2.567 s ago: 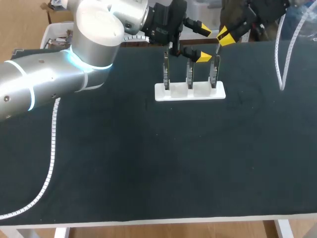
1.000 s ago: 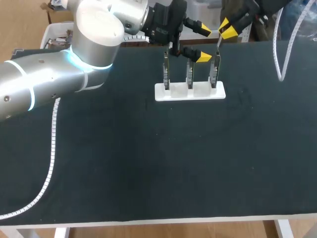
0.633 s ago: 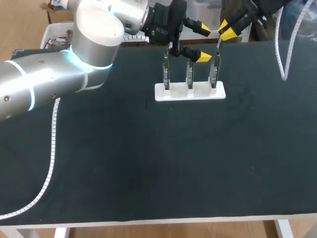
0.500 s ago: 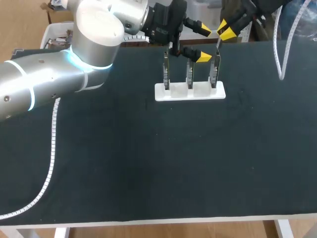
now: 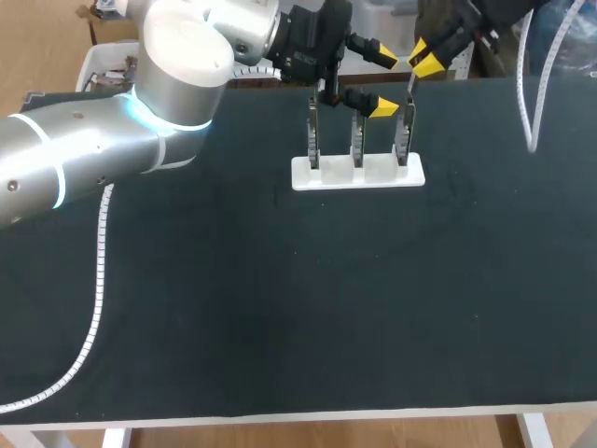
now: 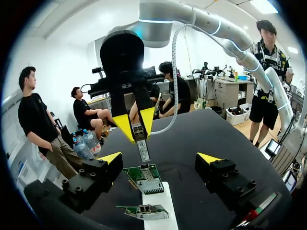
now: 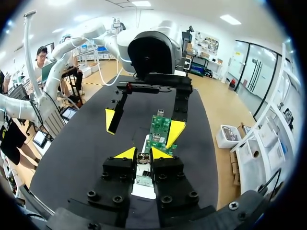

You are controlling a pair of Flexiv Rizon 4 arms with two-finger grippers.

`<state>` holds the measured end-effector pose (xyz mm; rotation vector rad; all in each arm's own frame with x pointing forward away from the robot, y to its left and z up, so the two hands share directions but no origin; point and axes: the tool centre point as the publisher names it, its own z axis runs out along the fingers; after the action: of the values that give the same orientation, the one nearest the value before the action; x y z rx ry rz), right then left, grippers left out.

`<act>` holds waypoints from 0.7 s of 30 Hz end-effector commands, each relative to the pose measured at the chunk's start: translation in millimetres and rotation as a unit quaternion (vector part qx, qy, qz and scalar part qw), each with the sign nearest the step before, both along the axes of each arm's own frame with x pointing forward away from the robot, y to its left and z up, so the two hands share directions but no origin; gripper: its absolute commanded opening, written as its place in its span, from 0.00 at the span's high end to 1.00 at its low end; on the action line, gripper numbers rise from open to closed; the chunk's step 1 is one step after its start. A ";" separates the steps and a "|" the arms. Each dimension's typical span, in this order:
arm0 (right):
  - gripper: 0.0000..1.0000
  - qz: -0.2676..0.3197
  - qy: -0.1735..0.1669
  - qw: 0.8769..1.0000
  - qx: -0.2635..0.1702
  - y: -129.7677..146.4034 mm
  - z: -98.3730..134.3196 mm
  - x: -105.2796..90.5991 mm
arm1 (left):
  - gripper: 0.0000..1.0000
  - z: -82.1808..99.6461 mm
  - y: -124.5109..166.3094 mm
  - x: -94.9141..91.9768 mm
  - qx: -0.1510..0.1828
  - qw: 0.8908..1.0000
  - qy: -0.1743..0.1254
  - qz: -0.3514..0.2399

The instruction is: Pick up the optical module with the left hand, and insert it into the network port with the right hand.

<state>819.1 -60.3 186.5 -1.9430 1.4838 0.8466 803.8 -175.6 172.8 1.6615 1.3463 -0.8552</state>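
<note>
Matt black, unpatterned, across the flat table top [image 5: 280, 308]. Plain white for the rectangular plastic holder block [image 5: 358, 174]. Green with silver metal ports on the upright circuit boards [image 6: 144, 178]. Bare silver-grey on the slim metal optical module [image 6: 143, 149]. Black bodies and bright yellow wedge tips on the left gripper [image 6: 159, 158] and the right gripper [image 6: 136, 128] alike. Brushed silver on the round-jointed left arm [image 5: 93, 159], banded by a glowing pale-blue ring. White, spiral-ribbed, along the cable sheath [image 5: 98, 280].
</note>
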 end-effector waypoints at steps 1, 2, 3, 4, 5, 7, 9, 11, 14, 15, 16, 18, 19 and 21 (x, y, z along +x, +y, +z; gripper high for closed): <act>1.00 0.022 0.022 1.000 -0.004 -0.9 -1.2 9.7 | 0.00 0.8 -0.7 0.0 0.002 1.000 0.000 0.000; 1.00 0.021 0.022 1.000 -0.006 -1.2 -1.9 10.2 | 0.00 0.8 -0.7 0.0 0.002 1.000 0.000 0.000; 1.00 0.021 0.022 1.000 -0.005 -1.6 -2.0 10.6 | 0.00 0.8 -0.7 0.0 0.002 1.000 0.000 0.000; 1.00 0.020 0.023 1.000 -0.006 -1.9 -2.0 10.9 | 0.00 0.8 -0.7 0.0 0.002 1.000 0.000 0.000; 1.00 0.019 0.023 1.000 -0.006 -2.0 -2.0 11.1 | 0.00 0.8 -0.7 0.0 0.002 1.000 0.000 0.000; 1.00 0.019 0.022 1.000 -0.006 -2.8 -1.5 11.8 | 0.00 0.8 -0.7 0.0 0.002 1.000 0.000 0.000; 1.00 0.015 0.021 1.000 -0.007 -2.7 -1.0 12.1 | 0.00 0.8 -0.7 0.0 0.002 1.000 0.000 0.000; 1.00 0.012 0.019 1.000 -0.008 -2.3 0.1 11.9 | 0.00 0.8 -0.7 0.0 0.002 1.000 0.000 0.000; 1.00 0.012 0.019 1.000 -0.008 -2.3 0.1 11.9 | 0.00 0.8 -0.7 0.0 0.002 1.000 0.000 0.000; 1.00 0.012 0.019 1.000 -0.008 -2.3 0.1 11.9 | 0.00 0.8 -0.7 0.0 0.002 1.000 0.000 0.000; 1.00 0.012 0.019 1.000 -0.008 -2.3 0.1 11.9 | 0.00 0.8 -0.7 0.0 0.002 1.000 0.000 0.000; 1.00 0.012 0.019 1.000 -0.008 -2.3 0.1 11.9 | 0.00 0.8 -0.7 0.0 0.002 1.000 0.000 0.000; 1.00 0.012 0.019 1.000 -0.008 -2.3 0.1 11.9 | 0.00 0.8 -0.7 0.0 0.002 1.000 0.000 0.000; 1.00 0.012 0.019 1.000 -0.008 -2.3 0.1 11.9 | 0.00 0.8 -0.7 0.0 0.002 1.000 0.000 0.000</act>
<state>823.1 -62.6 185.3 -1.9322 1.5050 0.8347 803.8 -175.6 172.8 1.6615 1.3463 -0.8552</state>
